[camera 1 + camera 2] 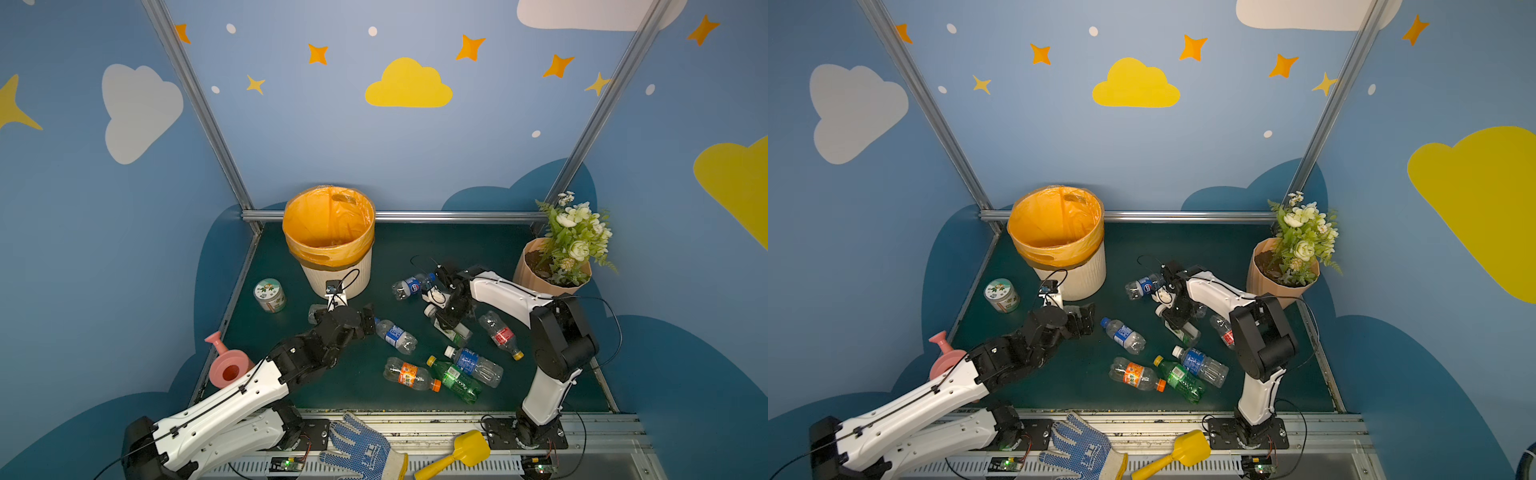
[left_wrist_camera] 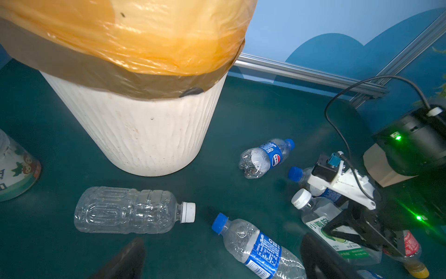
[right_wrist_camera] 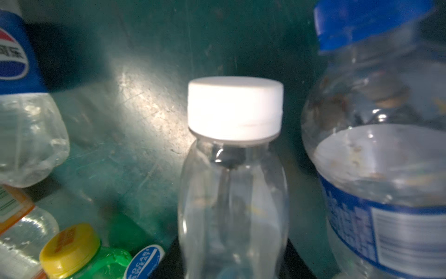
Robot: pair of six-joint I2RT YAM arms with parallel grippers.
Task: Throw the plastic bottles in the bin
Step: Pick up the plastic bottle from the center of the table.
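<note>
The bin (image 1: 353, 278), cream and ribbed with an orange bag, stands at the back left. Several plastic bottles lie on the green mat. My right gripper (image 1: 446, 322) is shut on a clear white-capped bottle (image 3: 235, 106) with a green-white label (image 2: 318, 223), low over the mat. Beside it lie a Pepsi bottle (image 1: 411, 286) and a red-labelled bottle (image 1: 500, 336). My left gripper (image 2: 222, 263) is open in front of the bin, with a blue-labelled bottle (image 2: 253, 246) lying between its fingers, untouched. A plain clear bottle (image 2: 125, 210) lies beside it.
Orange-labelled (image 1: 409, 374), green (image 1: 455, 380) and blue-labelled (image 1: 473, 365) bottles lie near the front. A round jar (image 1: 269, 295) stands left of the bin, a pink watering can (image 1: 226, 365) at the left edge, a flower pot (image 1: 548, 274) at the back right.
</note>
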